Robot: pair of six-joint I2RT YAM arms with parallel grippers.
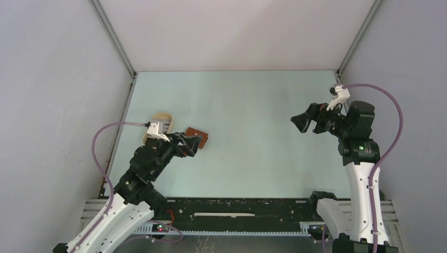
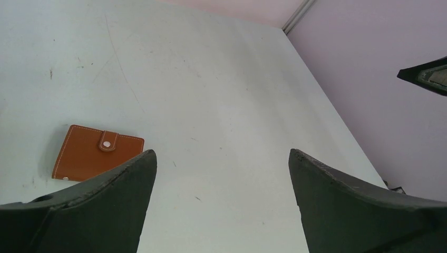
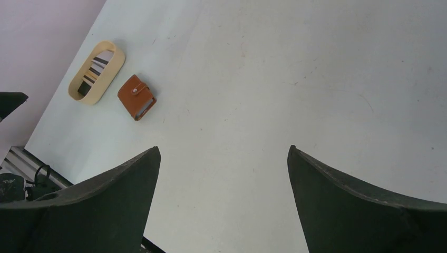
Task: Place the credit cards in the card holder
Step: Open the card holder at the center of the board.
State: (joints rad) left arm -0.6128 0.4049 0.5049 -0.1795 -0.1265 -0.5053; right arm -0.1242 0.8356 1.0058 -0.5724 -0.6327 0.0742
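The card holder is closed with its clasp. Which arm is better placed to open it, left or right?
Left. The left gripper, fingers open, hovers close by the card holder and the tray with the credit cards. The right gripper, also open, is far across the table.

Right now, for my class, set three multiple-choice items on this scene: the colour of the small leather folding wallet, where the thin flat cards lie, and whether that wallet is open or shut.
1. What colour is the small leather folding wallet?
A. Black. B. Reddish-brown. C. Green.
2. Where do the thin flat cards lie?
A. Inside the oval tan tray. B. On top of the wallet. C. Scattered far from the tray.
3. What state is the wallet in?
A. Spread open. B. Standing on edge. C. Folded shut, lying flat.

Key: 1 B, plain in both wrist views; 2 A, their striped faces show within the tray's rim; 3 C, its tab lies across the front.
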